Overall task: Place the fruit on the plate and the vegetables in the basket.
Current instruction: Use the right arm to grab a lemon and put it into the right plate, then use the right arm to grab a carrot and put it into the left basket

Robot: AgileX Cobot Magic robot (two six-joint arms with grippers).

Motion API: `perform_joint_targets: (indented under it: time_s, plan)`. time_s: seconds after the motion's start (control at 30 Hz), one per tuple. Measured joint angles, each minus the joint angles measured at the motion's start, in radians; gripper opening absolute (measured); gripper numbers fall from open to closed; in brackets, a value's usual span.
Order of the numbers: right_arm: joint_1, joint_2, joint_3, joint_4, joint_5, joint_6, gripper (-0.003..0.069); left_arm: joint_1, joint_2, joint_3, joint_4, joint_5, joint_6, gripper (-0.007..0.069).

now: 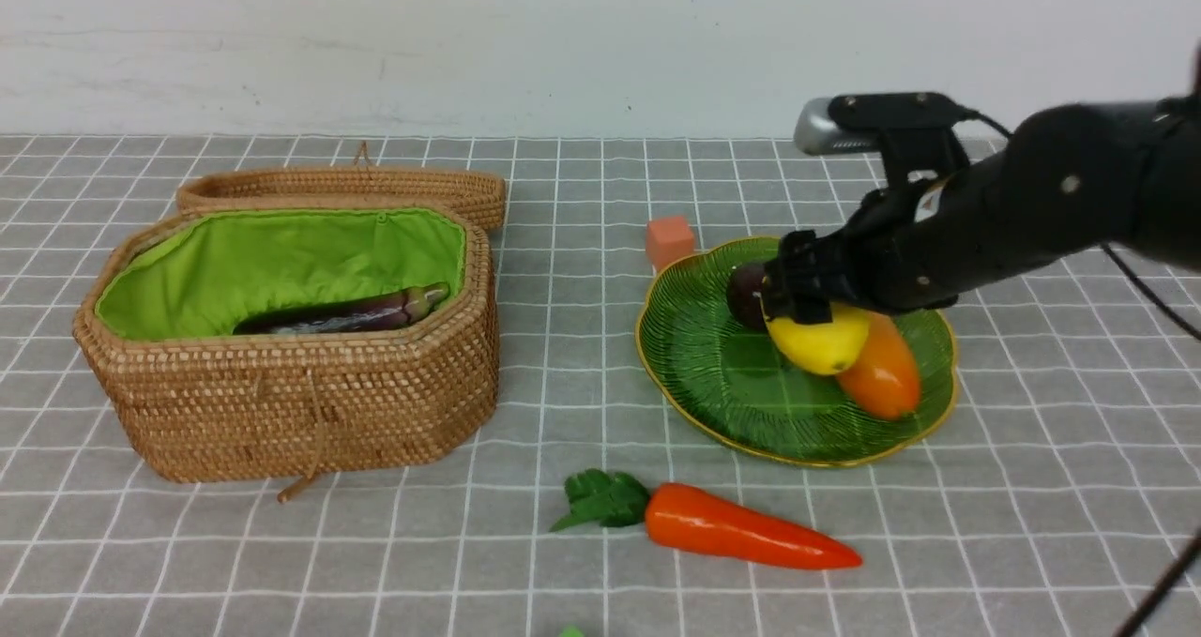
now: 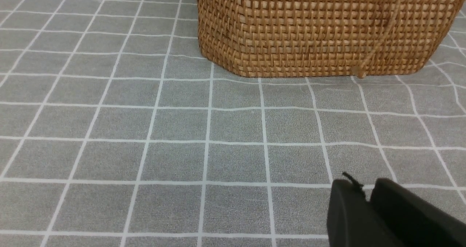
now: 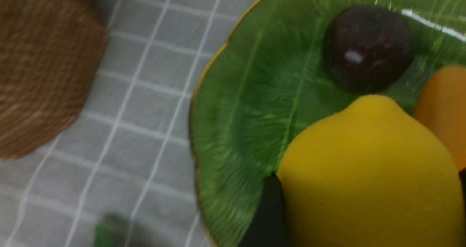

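My right gripper (image 1: 798, 304) is shut on the yellow lemon (image 1: 821, 341) over the green plate (image 1: 713, 356). I cannot tell if the lemon touches the plate. The orange mango-like fruit (image 1: 882, 374) and the dark maroon fruit (image 1: 746, 295) lie on the plate beside it. The right wrist view shows the lemon (image 3: 367, 174) between the black fingers (image 3: 269, 210), with the maroon fruit (image 3: 367, 48) beyond. The purple eggplant (image 1: 347, 313) lies in the basket (image 1: 300, 402). The carrot (image 1: 741, 529) lies on the cloth in front of the plate. The white radish is hidden. My left gripper (image 2: 366, 192) is shut and empty above the cloth near the basket (image 2: 320, 28).
A small orange cube (image 1: 670, 240) sits just behind the plate's left rim. The basket's woven lid (image 1: 357, 187) lies open behind it. The grey checked cloth covers the table up to the white wall.
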Motion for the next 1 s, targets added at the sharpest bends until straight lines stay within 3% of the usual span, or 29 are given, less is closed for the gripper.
perform_joint_targets:
  time_s: [0.2,0.4,0.63,0.73,0.77,0.8,0.83,0.87,1.0]
  plan:
    - [0.000,0.081,0.000,0.000,-0.084,-0.001,0.0580,0.000,0.000,0.000,0.000,0.000,0.000,0.0098]
    - [0.000,0.095,0.000,-0.026,-0.086,-0.001,0.0678,0.000,0.000,0.000,0.000,0.000,0.000,0.0103]
    - [0.004,0.051,0.000,-0.046,0.009,-0.007,0.0655,0.000,0.000,0.000,0.000,0.000,0.000,0.0104]
    - [0.038,-0.008,-0.001,-0.066,0.113,-0.116,0.0634,0.000,0.000,0.000,0.000,0.000,0.000,0.0109]
    - [0.081,-0.043,-0.003,-0.071,0.207,-0.293,0.0613,0.000,0.000,0.000,0.000,0.000,0.000,0.0111]
    - [0.108,-0.054,-0.004,-0.071,0.258,-0.392,0.0598,0.000,0.000,0.000,0.000,0.000,0.000,0.0112]
    - [0.113,-0.054,-0.004,-0.071,0.258,-0.392,0.0596,0.000,0.000,0.000,0.000,0.000,0.000,0.0112]
    - [0.156,-0.060,-0.004,-0.056,0.331,-0.539,0.0573,0.000,0.000,0.000,0.000,0.000,0.000,0.0113]
    - [0.238,-0.037,-0.004,0.001,0.378,-0.786,0.0532,0.000,0.000,0.000,0.000,0.000,0.000,0.0115]
